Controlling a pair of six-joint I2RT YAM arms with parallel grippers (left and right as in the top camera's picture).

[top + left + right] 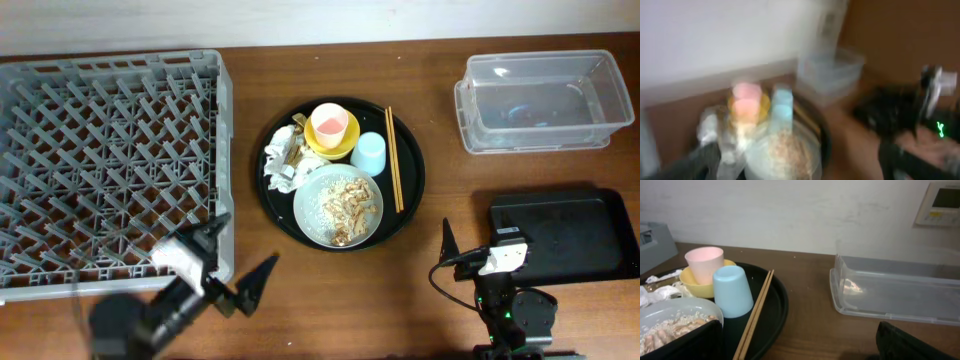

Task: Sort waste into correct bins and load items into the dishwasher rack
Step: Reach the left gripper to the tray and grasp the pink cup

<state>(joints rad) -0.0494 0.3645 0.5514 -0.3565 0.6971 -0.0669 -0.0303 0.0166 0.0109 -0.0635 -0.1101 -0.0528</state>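
Tray (412, 150): sitting mid-table (430, 60) between the rack (110, 62) and the black bin (560, 240), carrying everything yet to be sorted.
Left fingers (258, 282): standing spread wide and empty, hovering by the rack's near corner.
Right fingers (447, 240): likewise parted, gripping nothing, hanging just beside the black bin.
Napkin (285, 160): lying crumpled on the tray's left side, touching the plate (305, 205); probably light and soft, so pinching a raised fold is looking best.
Plate: holding the food bits (350, 205); likely stiff and smooth, so gripping the bare rim and keeping it level is seeming wise.
Pink cup (331, 124): sitting upright inside the yellow bowl (340, 150); one finger inside the lip should be working.
Blue cup (370, 153): standing upside down beside the bowl; light, slick, likely needing a grip across its sides.
Chopsticks (394, 160): lying side by side along the tray's right; thin, apt to roll, best pinched mid-length.
Clear tub (540, 58): sitting far right, behind the black bin.
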